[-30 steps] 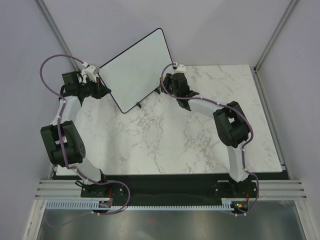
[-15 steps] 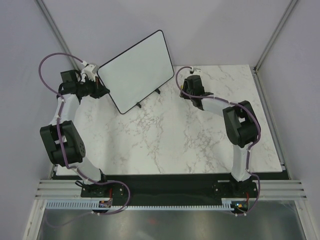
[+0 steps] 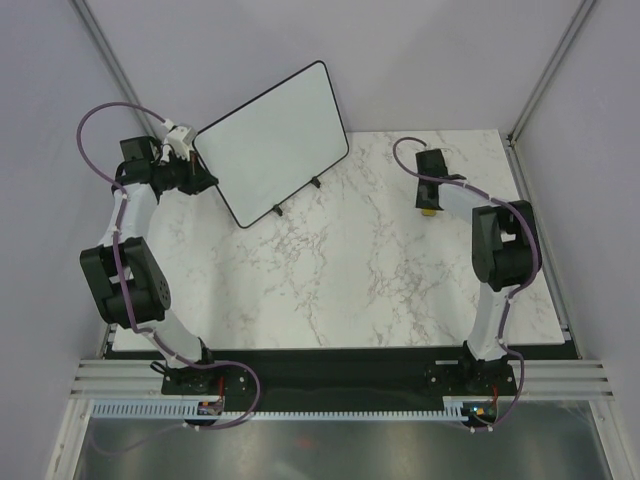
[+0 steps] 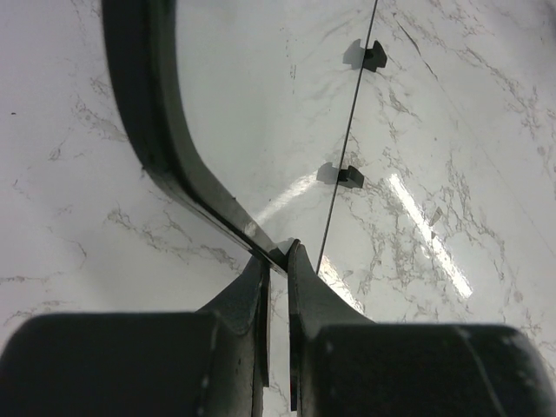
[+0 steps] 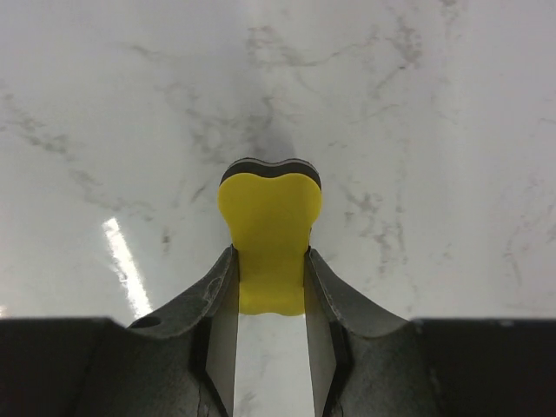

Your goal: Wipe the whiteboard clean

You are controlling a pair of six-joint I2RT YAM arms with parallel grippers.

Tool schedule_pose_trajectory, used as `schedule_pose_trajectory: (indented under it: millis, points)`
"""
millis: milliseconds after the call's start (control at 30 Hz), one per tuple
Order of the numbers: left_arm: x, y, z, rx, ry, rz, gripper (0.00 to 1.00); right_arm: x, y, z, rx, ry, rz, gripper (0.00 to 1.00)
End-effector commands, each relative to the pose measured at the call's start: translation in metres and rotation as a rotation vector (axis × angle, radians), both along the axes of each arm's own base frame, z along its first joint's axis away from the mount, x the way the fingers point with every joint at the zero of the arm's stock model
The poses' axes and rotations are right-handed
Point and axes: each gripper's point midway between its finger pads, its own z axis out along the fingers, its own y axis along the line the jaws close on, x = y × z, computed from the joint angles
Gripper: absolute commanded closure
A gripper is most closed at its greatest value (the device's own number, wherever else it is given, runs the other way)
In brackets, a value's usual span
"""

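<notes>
The left gripper (image 4: 278, 254) pinches the whiteboard (image 3: 272, 140) by its rim, likely steadying it for wiping. The right gripper (image 5: 270, 256) squeezes a yellow eraser (image 5: 269, 204), well apart from the board.

The top camera hangs above and behind the arm bases, looking down from far off on the whole table (image 3: 330, 290) and both arms. The left wrist camera sits just behind the left gripper (image 4: 276, 254) and looks along it, very close, at the board (image 4: 261, 87) and the tabletop beyond. The right wrist camera looks past the right gripper (image 5: 269, 278) down at the table from close by. The top view shares the board with the left wrist view, and the yellow eraser (image 5: 269, 221) with the right wrist view.
</notes>
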Motion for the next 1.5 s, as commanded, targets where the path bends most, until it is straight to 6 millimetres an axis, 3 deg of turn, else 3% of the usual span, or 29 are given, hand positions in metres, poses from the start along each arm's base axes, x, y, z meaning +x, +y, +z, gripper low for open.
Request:
schedule_pose_trajectory:
  millis: [0,267,467,533,567,667,833,900,1100,1333,1467]
  points:
    - [0.017,0.03,-0.004,0.146,-0.053,0.041,0.98,-0.008,-0.025,0.022,-0.017,0.01,-0.023,1.0]
    - [0.018,0.039,0.017,0.178,-0.097,0.061,0.98,-0.015,-0.048,0.013,-0.006,0.044,-0.06,1.0]
    - [0.018,0.046,0.024,0.177,-0.107,0.075,0.98,-0.018,-0.053,0.004,-0.01,0.067,-0.076,0.98]
    - [0.018,0.046,0.023,0.17,-0.104,0.073,0.98,-0.018,-0.051,-0.002,-0.001,0.081,-0.072,0.88]
    - [0.018,0.044,0.02,0.165,-0.094,0.071,0.98,-0.019,-0.051,-0.006,-0.001,0.09,-0.073,0.75]
    - [0.016,0.042,0.015,0.155,-0.084,0.061,0.98,-0.02,-0.049,-0.008,0.012,0.093,-0.07,0.56]
    - [0.016,0.039,0.009,0.134,-0.069,0.05,0.97,-0.018,-0.043,-0.006,0.039,0.087,-0.055,0.34]
    - [0.016,0.037,0.01,0.118,-0.072,0.037,0.87,-0.018,-0.041,-0.006,0.052,0.086,-0.052,0.27]
    - [0.019,0.036,0.009,0.108,-0.075,0.035,0.68,-0.018,-0.038,-0.005,0.064,0.083,-0.042,0.27]
    - [0.02,0.037,0.01,0.115,-0.088,0.041,0.66,-0.019,-0.039,-0.007,0.068,0.081,-0.045,0.27]
    - [0.019,0.038,0.012,0.126,-0.098,0.042,0.57,-0.02,-0.038,-0.004,0.069,0.069,-0.048,0.27]
